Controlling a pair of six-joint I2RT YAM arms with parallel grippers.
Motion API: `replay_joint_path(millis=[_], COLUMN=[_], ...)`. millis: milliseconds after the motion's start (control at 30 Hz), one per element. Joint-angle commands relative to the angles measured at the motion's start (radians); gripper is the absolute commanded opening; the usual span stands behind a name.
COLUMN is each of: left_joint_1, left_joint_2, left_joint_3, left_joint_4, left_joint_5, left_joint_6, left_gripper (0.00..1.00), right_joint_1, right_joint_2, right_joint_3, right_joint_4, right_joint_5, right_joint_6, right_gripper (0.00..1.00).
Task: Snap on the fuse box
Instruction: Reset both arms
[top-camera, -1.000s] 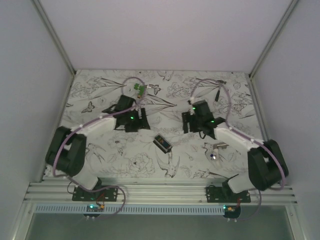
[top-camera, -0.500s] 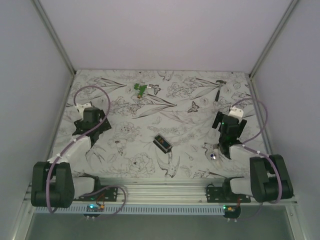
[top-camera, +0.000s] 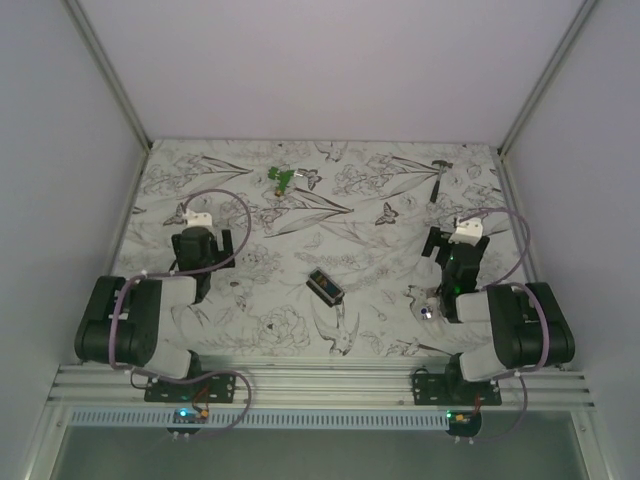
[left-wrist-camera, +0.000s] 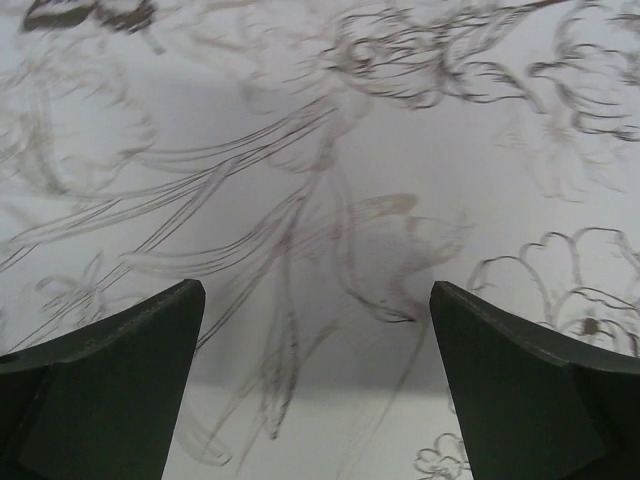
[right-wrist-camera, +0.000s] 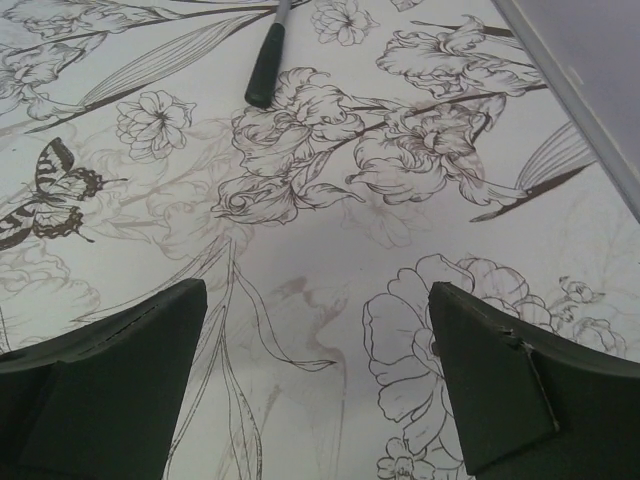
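The fuse box (top-camera: 325, 286) is a small black block with a lighter top face. It lies alone on the flower-printed table near the middle, in the top view only. My left gripper (top-camera: 202, 240) is folded back at the left, well apart from the box. In the left wrist view it (left-wrist-camera: 312, 300) is open with only table print between the fingers. My right gripper (top-camera: 452, 246) is folded back at the right, also apart from the box. In the right wrist view it (right-wrist-camera: 312, 300) is open and empty.
A white-silver thing with a blue dot (top-camera: 428, 306) lies just beside the right arm. A small green piece (top-camera: 281, 179) lies at the back centre. A black-handled tool (top-camera: 438, 178) lies at the back right and shows in the right wrist view (right-wrist-camera: 268, 55). Walls enclose the table.
Both arms have drawn back from the middle of the table towards their bases, and both grippers are empty throughout. The fuse box has not moved.
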Motion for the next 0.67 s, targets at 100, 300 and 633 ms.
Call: replay_joint_path(millis=[100,300,633], left_joint_1=[-0.012,-0.012,-0.009], left_joint_2=[0.044,0.045,0.046], left_joint_3=[-0.049,-0.047,-0.045], left_joint_4=[0.227,0.226,0.226], left_joint_5=[0.13,0.131,0.137], left_joint_6=[0.112,0.112,0.112], left_gripper=[1.0,1.0,1.0], right_joint_1=[-0.034,-0.034,-0.035], right_joint_2=[0.034,0.029,0.028], right_joint_3=[0.0,-0.004,-0.003], right_joint_4=[0.144,0.143,0.143], right_joint_5=[-0.154,-0.157,-0.158], right_joint_6=[-0.03,-0.032,-0.032], right_gripper=[0.99,0.99,0.99])
